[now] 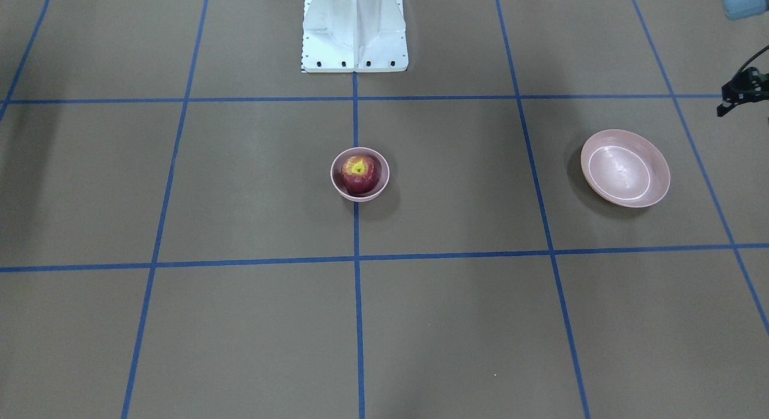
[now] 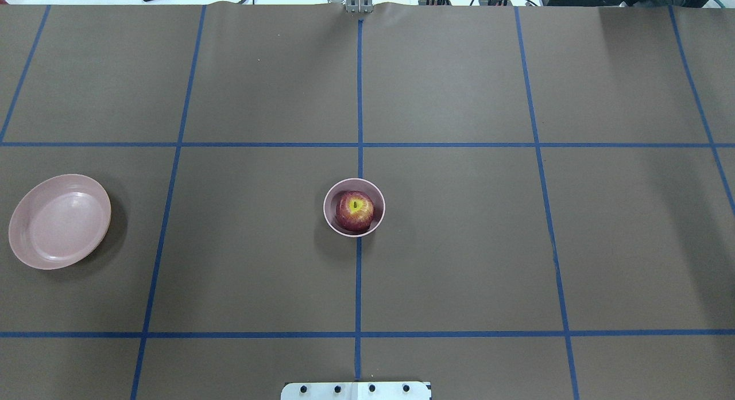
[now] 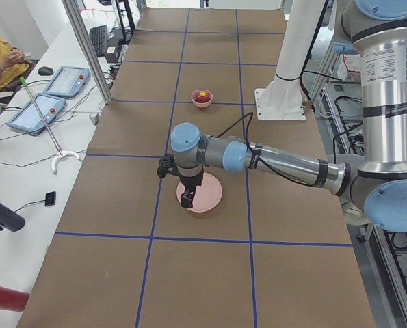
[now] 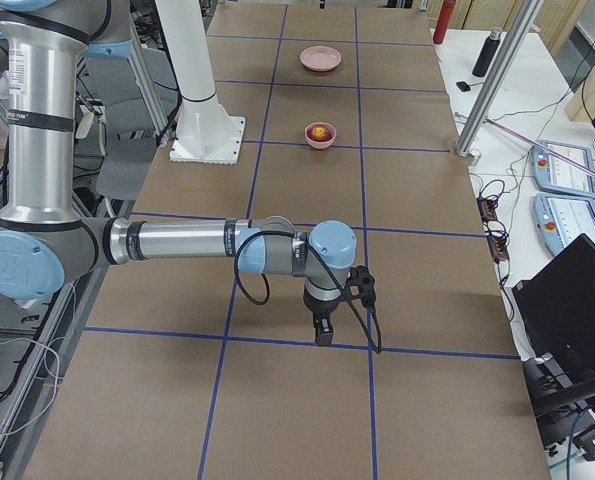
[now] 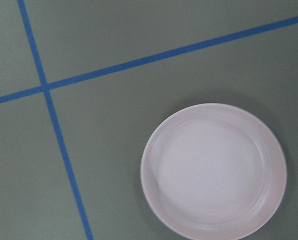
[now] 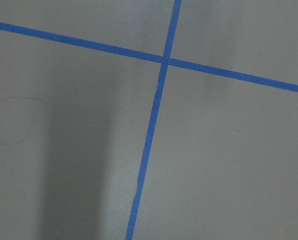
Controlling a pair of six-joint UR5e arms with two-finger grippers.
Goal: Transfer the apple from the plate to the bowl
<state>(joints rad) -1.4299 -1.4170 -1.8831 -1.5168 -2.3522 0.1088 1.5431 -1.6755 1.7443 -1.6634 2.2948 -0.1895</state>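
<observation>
The dark red apple [image 1: 359, 174] with its yellow-green stem patch lies inside the small deep pink bowl [image 1: 333, 175] at the table's centre, also in the overhead view [image 2: 354, 209]. The wide pink plate [image 1: 625, 166] is empty; it fills the lower right of the left wrist view [image 5: 214, 170]. My left gripper [image 3: 188, 199] hangs above the plate's near edge in the exterior left view; I cannot tell if it is open or shut. My right gripper [image 4: 322, 335] points down over bare table far from both dishes; I cannot tell its state.
Blue tape lines [image 2: 359, 101] divide the brown table into squares. The white robot base [image 1: 354, 31] stands at the table's edge behind the bowl. A black part with a cable [image 1: 742, 91] pokes in at the front view's right edge, beyond the plate.
</observation>
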